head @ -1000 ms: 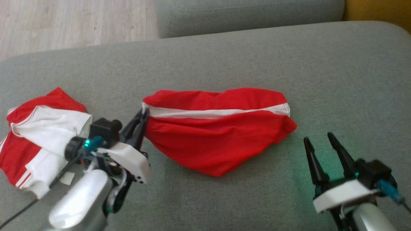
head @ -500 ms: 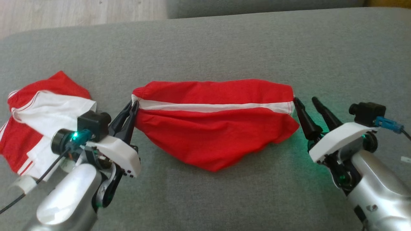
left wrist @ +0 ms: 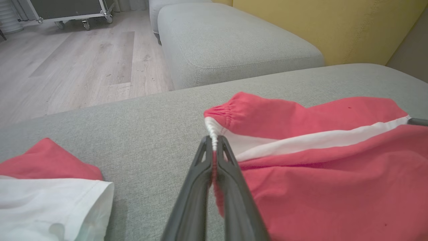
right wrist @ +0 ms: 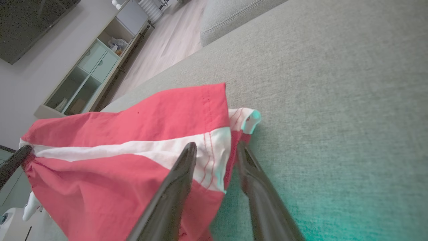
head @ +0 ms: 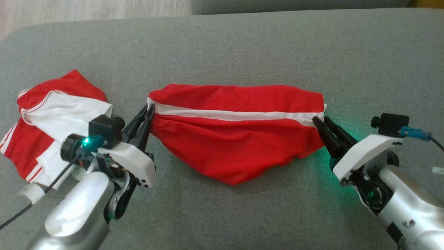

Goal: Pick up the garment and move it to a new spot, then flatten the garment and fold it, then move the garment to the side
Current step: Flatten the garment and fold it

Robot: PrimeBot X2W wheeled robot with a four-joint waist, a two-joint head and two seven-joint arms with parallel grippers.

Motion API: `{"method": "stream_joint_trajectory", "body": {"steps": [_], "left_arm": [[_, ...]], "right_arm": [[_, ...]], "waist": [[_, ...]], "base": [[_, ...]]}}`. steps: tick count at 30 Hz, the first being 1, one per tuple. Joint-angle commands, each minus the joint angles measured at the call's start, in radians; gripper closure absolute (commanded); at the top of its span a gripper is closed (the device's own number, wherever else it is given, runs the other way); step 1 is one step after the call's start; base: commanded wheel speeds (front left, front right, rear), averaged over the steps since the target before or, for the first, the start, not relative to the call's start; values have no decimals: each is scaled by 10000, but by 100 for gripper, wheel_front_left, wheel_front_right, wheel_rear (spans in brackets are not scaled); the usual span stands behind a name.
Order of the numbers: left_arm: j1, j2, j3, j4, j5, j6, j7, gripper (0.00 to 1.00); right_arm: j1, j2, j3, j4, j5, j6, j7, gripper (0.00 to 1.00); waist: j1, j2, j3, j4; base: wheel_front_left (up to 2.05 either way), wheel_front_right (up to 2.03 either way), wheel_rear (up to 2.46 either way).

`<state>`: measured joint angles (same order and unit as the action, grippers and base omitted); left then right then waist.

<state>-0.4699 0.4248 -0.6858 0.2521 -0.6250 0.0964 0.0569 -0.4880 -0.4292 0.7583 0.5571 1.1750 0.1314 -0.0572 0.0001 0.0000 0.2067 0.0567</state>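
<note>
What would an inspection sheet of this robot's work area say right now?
Surface: grey sofa, fabric seat.
Job's things: red garment with a white stripe, lying stretched between the two tools.
Clutter: second garment, red and white, crumpled to the left.
Tools: left tool shut on the garment's gathered corner; right tool open, fingers either side of the opposite hem.
Cables: black cable trailing beside the left arm; blue plug at the right wrist.
Surroundings: wood floor, grey ottoman, cabinet.

Red garment [head: 236, 146] (white-striped), spread wide
</note>
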Motion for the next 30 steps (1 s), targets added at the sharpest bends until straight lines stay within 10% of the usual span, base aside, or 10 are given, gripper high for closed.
{"method": "stream_joint_trajectory", "body": {"steps": [1, 4, 6, 17, 30], "left_arm": [[-515, 250, 369, -212, -7, -3, -96, 100], [-502, 233, 344, -192, -32, -20, -124, 100], [-479, 229, 329, -182, -50, -21, -136, 100], [-531, 361, 320, -425, -76, -315, -526, 100], [-5856, -1043, 718, 900, 386, -1899, -2131, 100]], "right_arm": [[-174, -288, 308, -288, 145, -7, -237, 50], [-218, -413, 701, -367, 242, -7, -496, 70], [-239, -467, 955, -448, 390, -7, -590, 100], [-801, -1196, 1513, -523, 582, -7, -1706, 100], [-5381, -2712, -1593, -350, -386, -7, -2041, 100]], "waist": [[-1, 0, -73, -28], [-1, 0, -145, -36], [-1, 0, -188, -51], [-1, 0, -680, -336], [-1, 0, 388, -1300]], "base": [[0, 0, 0], [0, 0, 0], [0, 0, 0], [0, 0, 0], [0, 0, 0]]}}
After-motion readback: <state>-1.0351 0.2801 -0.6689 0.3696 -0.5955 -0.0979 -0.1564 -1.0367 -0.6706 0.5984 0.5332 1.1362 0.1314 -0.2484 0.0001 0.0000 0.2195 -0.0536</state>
